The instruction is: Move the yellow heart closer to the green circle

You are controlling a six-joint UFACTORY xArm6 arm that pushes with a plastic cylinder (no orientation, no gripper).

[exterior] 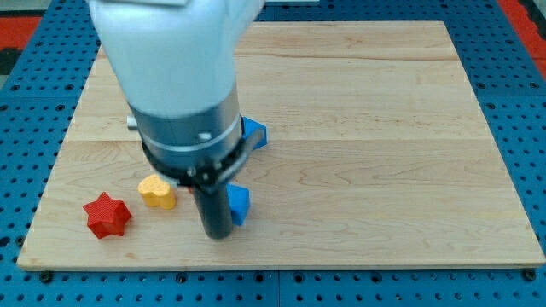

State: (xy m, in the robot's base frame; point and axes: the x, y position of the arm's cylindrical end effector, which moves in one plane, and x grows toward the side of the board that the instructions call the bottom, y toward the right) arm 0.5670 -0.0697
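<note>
The yellow heart (157, 192) lies near the board's lower left. My tip (217, 234) is at the end of the dark rod, to the right of the heart and a little lower, apart from it. The green circle is not visible; the arm's wide body hides much of the board's left middle. A blue block (239, 204) sits right beside the rod on its right, seemingly touching it.
A red star (107, 214) lies left of the heart near the board's bottom left corner. Another blue block (255, 132) peeks out from behind the arm's right side. The wooden board (384, 153) ends at a blue pegboard surround.
</note>
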